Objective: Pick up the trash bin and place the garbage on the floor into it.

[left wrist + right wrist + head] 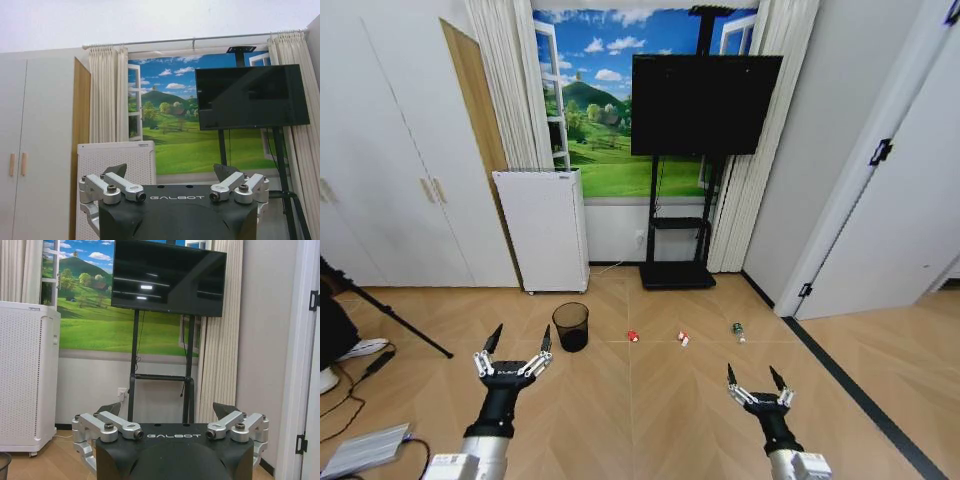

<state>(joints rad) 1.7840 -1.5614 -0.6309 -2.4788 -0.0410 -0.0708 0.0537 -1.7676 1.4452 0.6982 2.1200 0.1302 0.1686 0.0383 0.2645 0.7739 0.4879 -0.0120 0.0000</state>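
The trash bin, a small black wire-mesh basket, stands upright on the floor, and its rim shows at the edge of the right wrist view. To its right the garbage lies in a row: a red-and-white wrapper, a second wrapper and a small clear bottle. My left gripper is open and empty, held just in front of the bin and slightly to its left. My right gripper is open and empty, in front of the bottle.
A tall white perforated appliance stands behind the bin, against the wall. A TV on a black stand is at the back centre. A tripod leg, cables and a grey pad lie at the left. A dark floor strip runs along the right.
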